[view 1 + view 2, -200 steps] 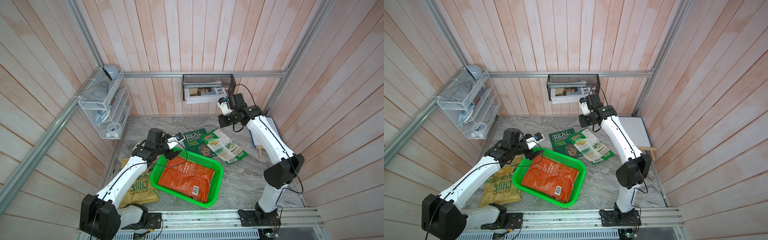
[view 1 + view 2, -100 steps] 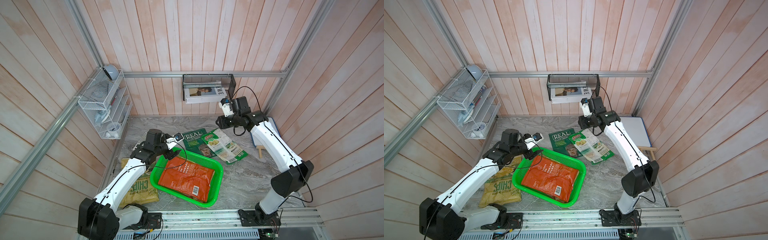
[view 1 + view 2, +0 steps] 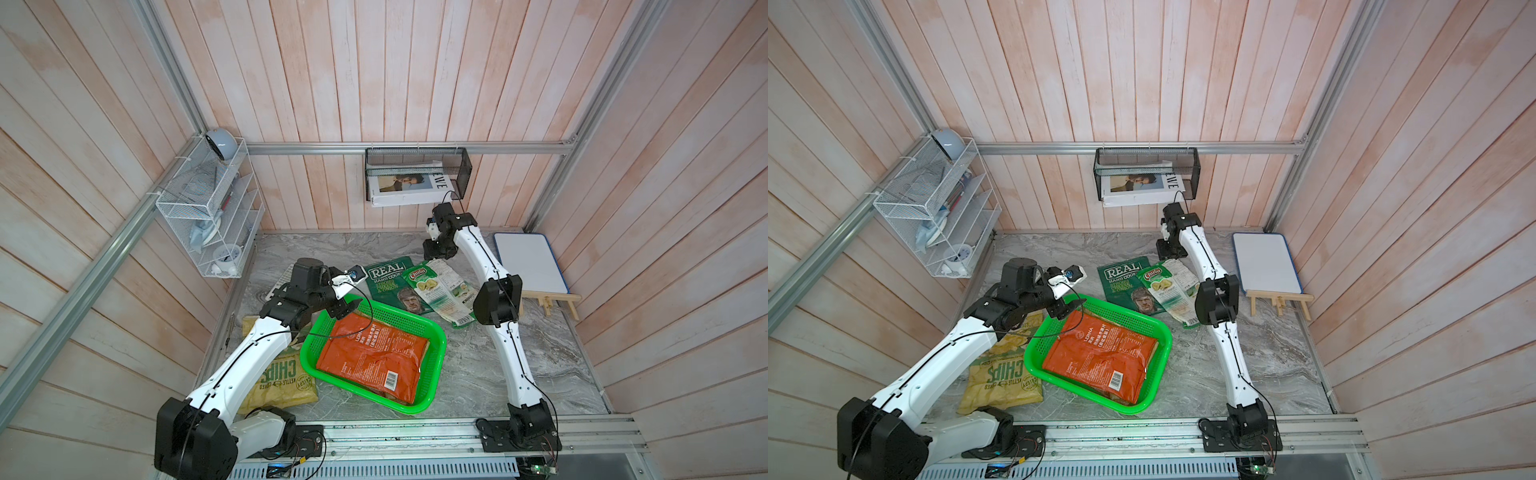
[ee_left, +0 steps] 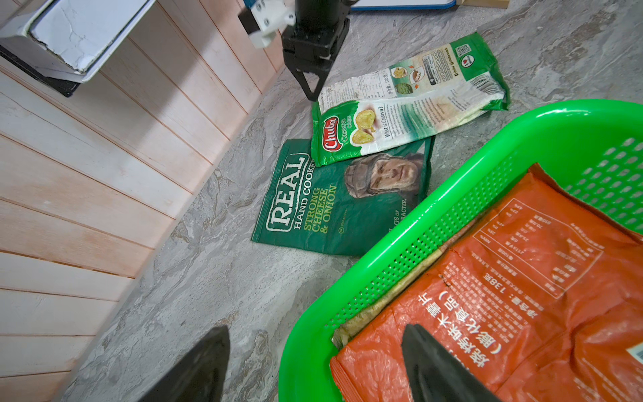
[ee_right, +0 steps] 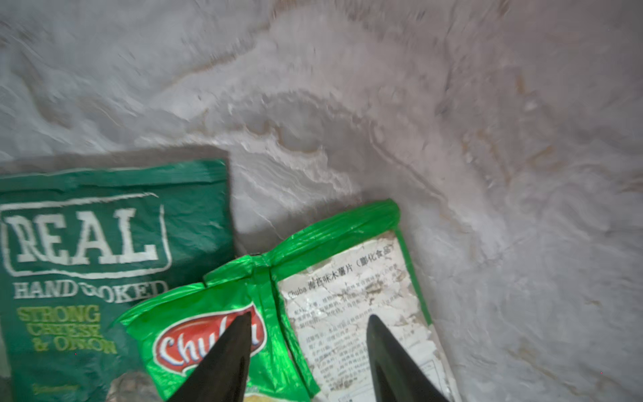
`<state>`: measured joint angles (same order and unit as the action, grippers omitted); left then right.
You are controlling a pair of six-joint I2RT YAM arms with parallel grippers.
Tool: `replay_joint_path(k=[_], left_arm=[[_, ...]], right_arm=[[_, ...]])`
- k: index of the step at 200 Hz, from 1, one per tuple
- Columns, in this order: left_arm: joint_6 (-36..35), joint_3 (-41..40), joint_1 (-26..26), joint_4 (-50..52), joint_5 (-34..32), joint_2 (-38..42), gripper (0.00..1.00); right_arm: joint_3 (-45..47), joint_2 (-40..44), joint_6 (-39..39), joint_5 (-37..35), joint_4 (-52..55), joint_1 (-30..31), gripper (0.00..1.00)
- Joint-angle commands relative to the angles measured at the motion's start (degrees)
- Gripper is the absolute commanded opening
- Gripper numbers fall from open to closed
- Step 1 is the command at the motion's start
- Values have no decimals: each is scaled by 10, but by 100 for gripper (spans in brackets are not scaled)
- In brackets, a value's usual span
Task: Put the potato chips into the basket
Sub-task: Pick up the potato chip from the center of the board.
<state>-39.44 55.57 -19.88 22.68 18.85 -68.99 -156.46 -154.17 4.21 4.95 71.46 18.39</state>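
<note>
While the left gripper [image 3: 346, 309] gapes empty over the basket [image 3: 439, 353], the right gripper [image 5: 310, 316] is parted beyond it. The Chuba bag [image 5: 334, 289] lies just underneath.

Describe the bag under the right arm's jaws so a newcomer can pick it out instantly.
Find the bright green basket; just beyond its far rim two bags overlap. The one you want is the Chuba bag, lying partly over the dark green REAL bag. Only it is white and light green with a red oval logo.
</note>
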Motion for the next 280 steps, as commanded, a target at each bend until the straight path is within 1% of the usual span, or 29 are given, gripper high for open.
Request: replay_joint_path(k=[1, 9, 13, 24, 41, 50, 63, 71, 116, 137, 152, 172, 186, 200, 216, 232, 249, 266, 280], left_arm=[[3, -6, 1, -7, -8, 10, 83], [3, -6, 1, -6, -7, 9, 83], [4, -6, 1, -7, -7, 10, 83], [6, -4, 1, -6, -3, 8, 83], [7, -5, 1, -6, -1, 7, 83], [8, -4, 0, -6, -1, 6, 83], [7, -5, -1, -7, -1, 6, 83], [7, -5, -1, -7, -2, 7, 83], [3, -8, -1, -9, -9, 4, 83], [2, -10, -1, -11, -13, 2, 83], [2, -11, -1, -12, -17, -1, 83], [6, -13, 0, -25, -24, -4, 83], [14, -13, 2, -39, -31, -3, 83], [25, -15, 7, -60, -36, -2, 83], [45, -21, 19, -95, -41, -3, 83], [60, -21, 30, -117, -59, -3, 83], [65, -25, 34, -135, -77, 2, 83], [68, -29, 36, -149, -88, 5, 83], [69, -31, 37, -154, -101, 5, 83]], right_arm=[[31, 8, -6, -1, 96, 6, 57], [83, 22, -5, 3, 72, 9, 57], [114, 45, -5, 4, 59, 11, 57], [180, 73, -4, 10, 24, 14, 57], [240, 94, 3, 19, -10, 14, 55], [248, 93, 4, 17, -12, 15, 49], [246, 86, 5, 17, -10, 14, 37], [242, 81, 5, 14, -7, 14, 34], [203, 55, -2, 7, 18, 14, 0], [184, 64, -1, 10, 25, 14, 0], [172, 88, 1, 6, 25, 14, 0], [169, 143, 4, -1, 12, 15, 0], [183, 193, 5, -6, -6, 18, 0], [223, 253, 10, -20, -36, 28, 0], [291, 326, 13, -37, -76, 48, 0], [358, 395, 14, -73, -109, 68, 0], [419, 462, 18, -89, -153, 87, 0], [463, 523, 14, -105, -195, 117, 0], [506, 569, 16, -116, -236, 155, 0]])
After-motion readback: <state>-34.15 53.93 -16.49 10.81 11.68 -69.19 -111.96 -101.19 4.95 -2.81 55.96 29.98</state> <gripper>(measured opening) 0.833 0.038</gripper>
